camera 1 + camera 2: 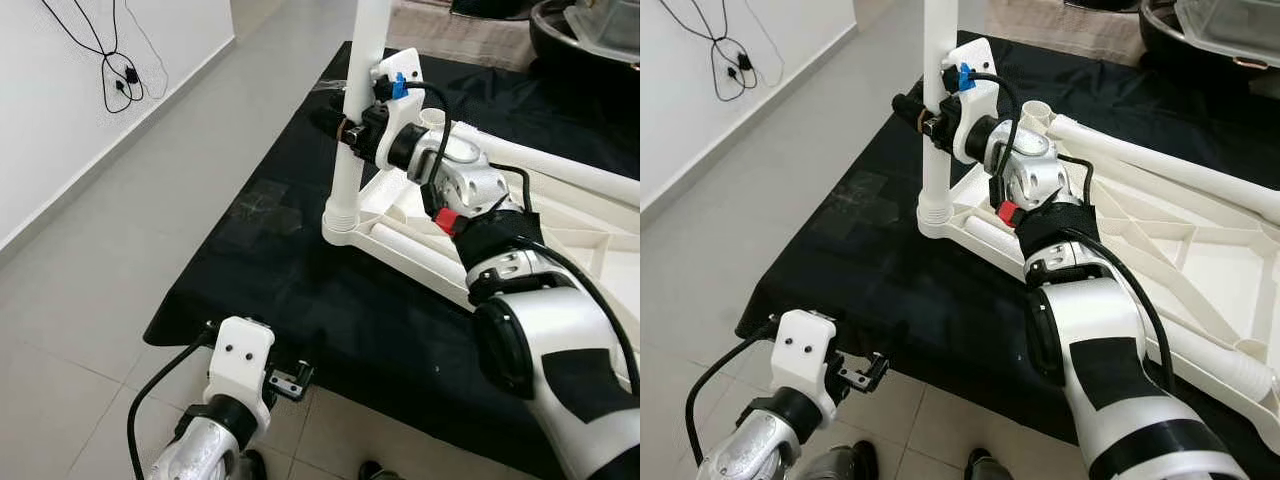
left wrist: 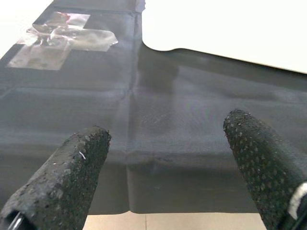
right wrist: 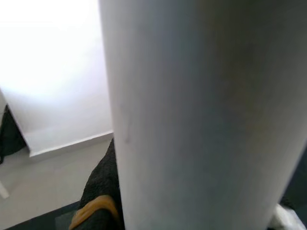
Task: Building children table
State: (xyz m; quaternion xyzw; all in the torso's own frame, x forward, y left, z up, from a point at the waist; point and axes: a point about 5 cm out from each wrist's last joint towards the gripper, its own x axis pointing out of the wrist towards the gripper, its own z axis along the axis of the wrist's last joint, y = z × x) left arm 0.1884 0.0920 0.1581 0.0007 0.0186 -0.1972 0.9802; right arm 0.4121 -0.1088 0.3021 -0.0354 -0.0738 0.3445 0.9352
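My right hand (image 1: 345, 128) pinches the upright white leg (image 1: 355, 110) | leg stands in the corner socket of the upturned tabletop (image 1: 1200, 250) (on a black cloth (image 1: 290, 270)) | my left hand (image 2: 168, 163) spread, low at the cloth's edge.

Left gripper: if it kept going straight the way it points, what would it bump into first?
Probably the black cloth on the floor. The left gripper has its fingers open, low at the cloth's near edge. Farther along lies the white tabletop, though depth is unclear.

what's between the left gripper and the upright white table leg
In the left eye view, just black mat lies between the left gripper and the white leg, bearing a clear tape patch.
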